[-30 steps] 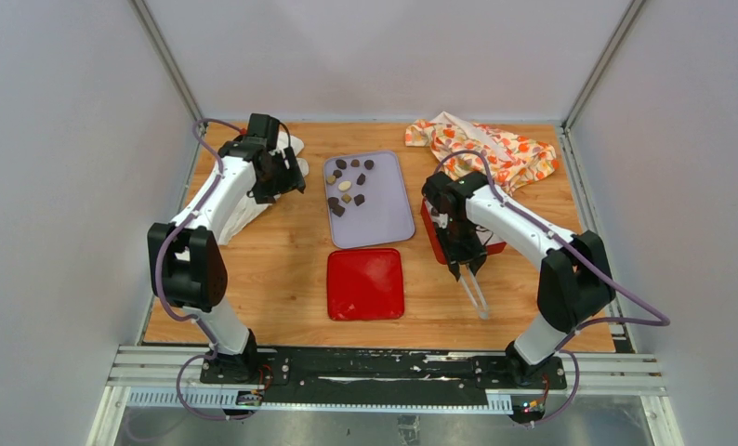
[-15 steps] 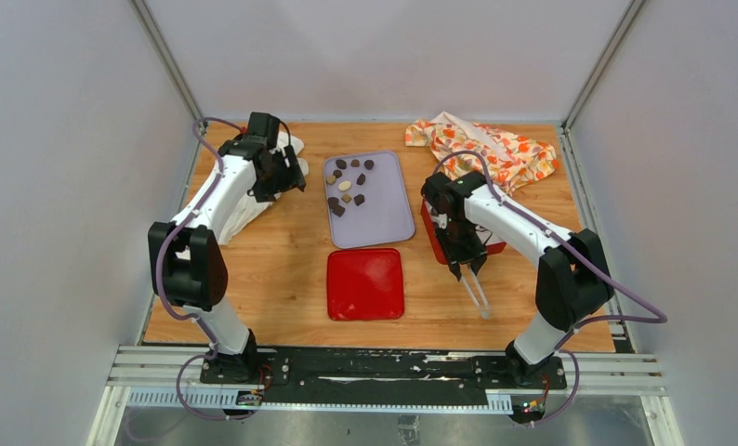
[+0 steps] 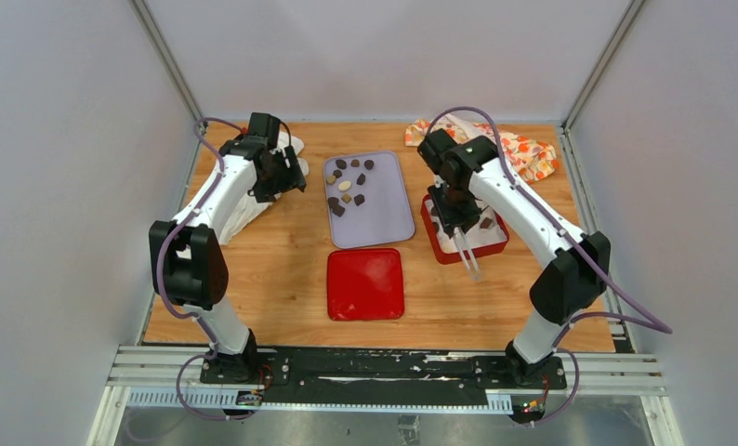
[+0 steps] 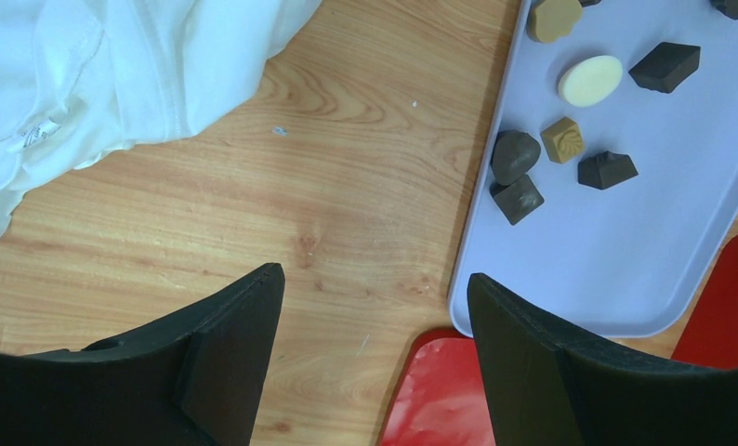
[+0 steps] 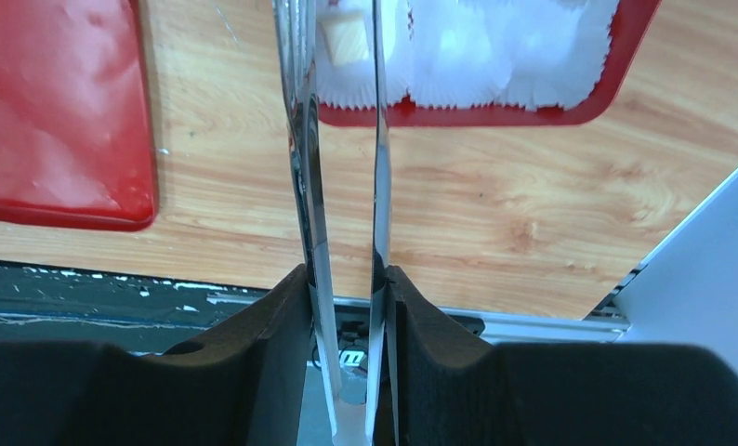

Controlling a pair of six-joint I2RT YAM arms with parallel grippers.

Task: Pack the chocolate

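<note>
On the right wrist camera the tongs (image 5: 305,167) run off the top edge, so I can't see their tips. A tan chocolate (image 5: 344,42) shows between the blades; pinched or lying in the cropped red box (image 5: 495,116), I can't tell. Overhead, my right arm (image 3: 523,214) covers part of that box. Left wrist: the lavender tray (image 4: 625,260) and white cloth (image 4: 114,74) run out of frame.
</note>
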